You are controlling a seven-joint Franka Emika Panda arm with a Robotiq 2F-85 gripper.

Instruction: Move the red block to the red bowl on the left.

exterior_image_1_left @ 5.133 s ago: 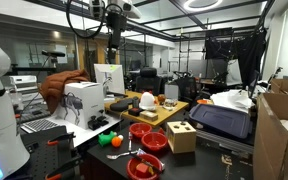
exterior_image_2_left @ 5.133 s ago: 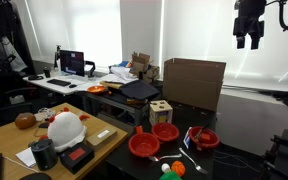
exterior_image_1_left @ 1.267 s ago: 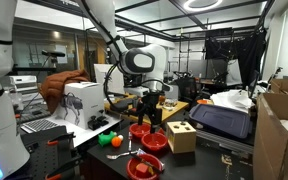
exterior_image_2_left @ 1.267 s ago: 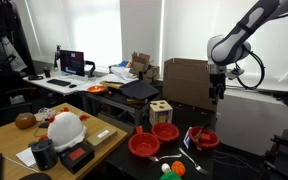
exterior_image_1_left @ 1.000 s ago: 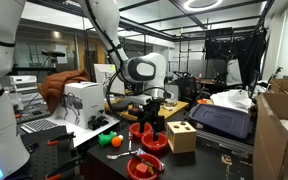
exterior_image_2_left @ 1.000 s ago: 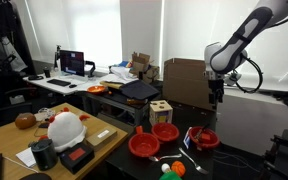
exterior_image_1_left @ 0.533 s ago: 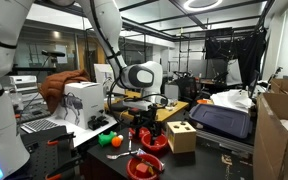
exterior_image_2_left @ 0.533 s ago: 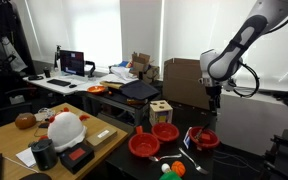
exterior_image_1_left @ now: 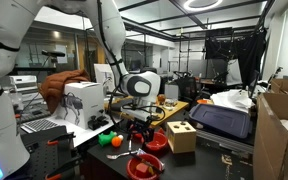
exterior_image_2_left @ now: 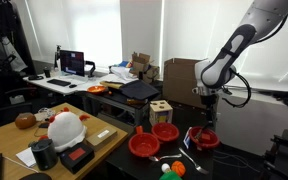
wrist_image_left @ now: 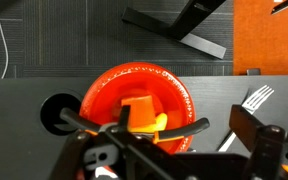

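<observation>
While the arm bends low over the table (wrist_image_left: 19, 95), the end effector (exterior_image_2_left: 205, 124) hangs just above a red bowl (exterior_image_2_left: 206, 140), and in an exterior view it (exterior_image_1_left: 136, 124) hides only part of that bowl from sight. Seen from the wrist, the end effector (wrist_image_left: 164, 128) has its jaws spread wide, one dark finger (wrist_image_left: 249, 125) at the bowl's side near a white fork (wrist_image_left: 246, 103), and nothing is gripped between them. The red bowl (wrist_image_left: 102, 92) fills the middle of the wrist view, and the red block (wrist_image_left: 139, 108), looking orange-red here, lies inside it near the centre, with a small yellow piece (wrist_image_left: 160, 123) touching its side. The fork lies on the table just beside the bowl's rim. Two more red bowls (exterior_image_2_left: 165, 131) (exterior_image_2_left: 144, 146) stand nearby on the same table, the nearer one next to a wooden box (exterior_image_2_left: 160, 110) with holes in its faces. A green object (exterior_image_1_left: 104, 140) and an orange ball (exterior_image_1_left: 115, 141) lie together at the table's edge.
</observation>
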